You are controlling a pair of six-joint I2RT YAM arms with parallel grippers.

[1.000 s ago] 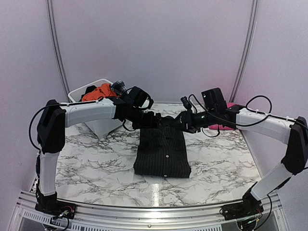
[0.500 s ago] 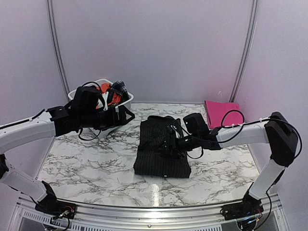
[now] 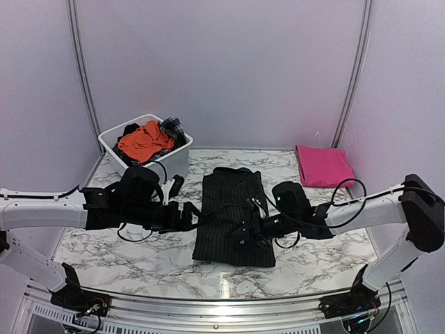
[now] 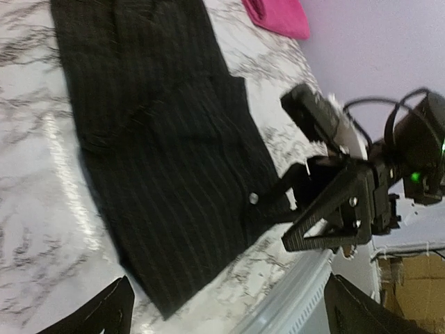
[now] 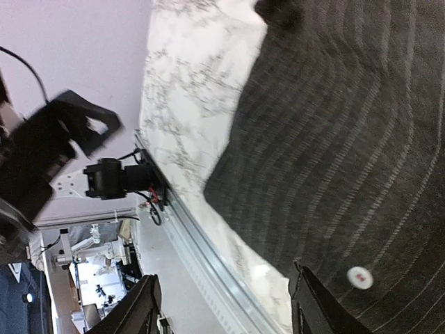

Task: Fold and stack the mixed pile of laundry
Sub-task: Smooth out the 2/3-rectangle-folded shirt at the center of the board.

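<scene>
Marble table (image 3: pixel 139 250) shows a job roughly half done, by my reading. At far left, the tub (image 3: pixel 111 142) holds the orange garment (image 3: pixel 142 141) and plaid piece (image 3: pixel 174 127), both unfolded. The left arm reaches low, with the left gripper (image 3: pixel 186 214) spread wide beside the shirt (image 3: pixel 233 202). The shirt lies partly folded at centre, unstacked. The right arm stretches in low, and the right gripper (image 3: pixel 242 229) gapes over the shirt's near part. The pink cloth (image 3: pixel 321 167) lies folded at far right.

We see a robotics lab test booth: plain pale walls (image 3: pixel 222 69) and curved metal poles (image 3: pixel 80 76) behind the marble-patterned table (image 3: pixel 139 257), an aluminium rail (image 3: pixel 222 304) along its near edge, cluttered equipment (image 5: pixel 90 278) beyond that edge.
</scene>
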